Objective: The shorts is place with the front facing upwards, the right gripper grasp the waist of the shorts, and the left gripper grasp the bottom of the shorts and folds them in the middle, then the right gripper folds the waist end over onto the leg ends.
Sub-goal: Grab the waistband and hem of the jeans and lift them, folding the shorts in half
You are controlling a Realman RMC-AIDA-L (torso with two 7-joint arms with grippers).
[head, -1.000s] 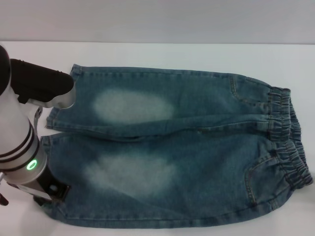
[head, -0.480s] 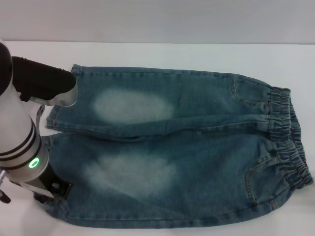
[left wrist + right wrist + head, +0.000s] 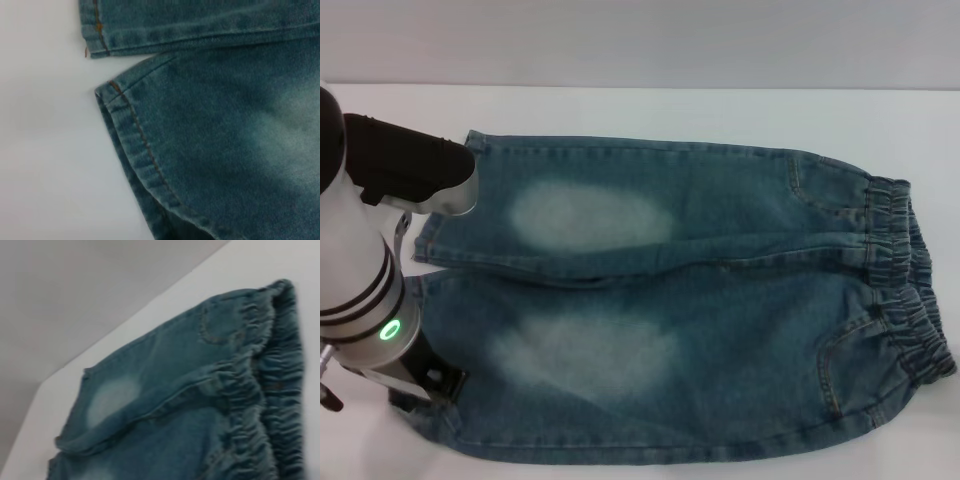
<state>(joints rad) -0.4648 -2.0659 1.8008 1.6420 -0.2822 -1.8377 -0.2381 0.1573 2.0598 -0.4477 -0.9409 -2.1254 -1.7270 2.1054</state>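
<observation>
While faded blue denim shorts (image 3: pixel 680 310) lie flat on my white surface (image 3: pixel 650 110), left hand (image 3: pixel 420 385) sits at the near leg hem (image 3: pixel 130 130); grip state: cannot tell. Risk: pinching one layer only. Right wrist and head views show the elastic waistband (image 3: pixel 265 390) bunched.

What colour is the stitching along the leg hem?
Orange-brown, on the blue denim shorts; clearest in the left wrist view.

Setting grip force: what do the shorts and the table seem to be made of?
The shorts look like washed blue denim: faded pale patches, orange topstitched hems, gathered elastic waistband. The table looks smooth, matte white, perhaps laminate. The left gripper is at the near leg hem.
</observation>
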